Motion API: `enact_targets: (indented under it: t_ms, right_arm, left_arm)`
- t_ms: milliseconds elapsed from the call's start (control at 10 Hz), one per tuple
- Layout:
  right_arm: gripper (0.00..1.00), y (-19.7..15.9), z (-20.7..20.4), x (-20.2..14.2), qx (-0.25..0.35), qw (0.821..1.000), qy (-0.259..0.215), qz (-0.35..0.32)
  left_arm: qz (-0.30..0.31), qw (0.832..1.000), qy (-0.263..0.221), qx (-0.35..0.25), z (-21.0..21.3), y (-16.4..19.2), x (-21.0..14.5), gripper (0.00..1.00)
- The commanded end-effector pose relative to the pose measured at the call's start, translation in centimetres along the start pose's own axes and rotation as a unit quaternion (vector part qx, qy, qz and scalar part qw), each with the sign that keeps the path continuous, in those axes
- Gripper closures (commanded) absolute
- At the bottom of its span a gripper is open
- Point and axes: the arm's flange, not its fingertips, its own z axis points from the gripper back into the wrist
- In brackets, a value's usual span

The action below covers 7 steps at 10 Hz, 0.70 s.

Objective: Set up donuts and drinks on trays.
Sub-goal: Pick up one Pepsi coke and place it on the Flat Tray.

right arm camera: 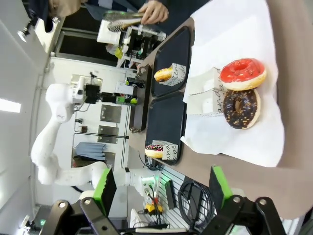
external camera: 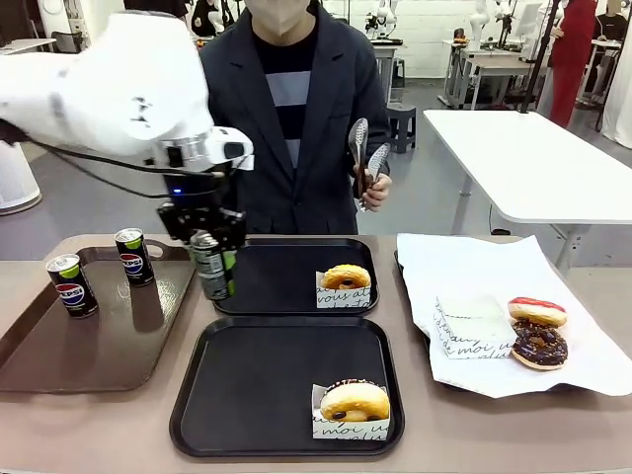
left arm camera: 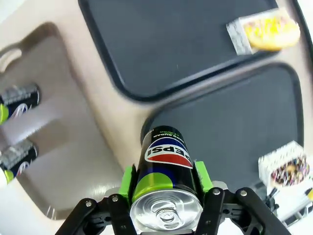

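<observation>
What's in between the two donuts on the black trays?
Front view: only the rim of the far tray and bare near tray lie between far donut and near donut.

Table (external camera: pixel 494 439) bearing two black trays (external camera: pixel 257 390), brown tray (external camera: pixel 99 346)

near tray (external camera: pixel 247 385): left half bare | donut (external camera: pixel 354 400) (sleeved) blocks right corner

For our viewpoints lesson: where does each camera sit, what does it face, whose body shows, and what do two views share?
Front: between the arms, facing the person across the table; left gripper holding a can.
Left wrist: above the trays, looking down; its fingers clamp the can.
Right wrist: rolled sideways, facing the white paper; open right gripper.
Shared: front and left wrist show the can.
</observation>
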Motion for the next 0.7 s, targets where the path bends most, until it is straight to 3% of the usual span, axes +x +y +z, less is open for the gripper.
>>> enact_targets:
  t_ms: [0,600]
  right_arm:
    - [0.00,-0.1,0.0,0.1,0.010,1.000,-0.006,0.009]
    - [0.00,-0.1,0.0,0.1,0.010,1.000,-0.006,0.009]
  left_arm:
    - [0.027,0.999,-0.013,0.019,-1.6,-1.3,4.2,0.42]
    - [0.058,0.998,-0.019,0.008,-7.3,-1.8,9.8,0.42]
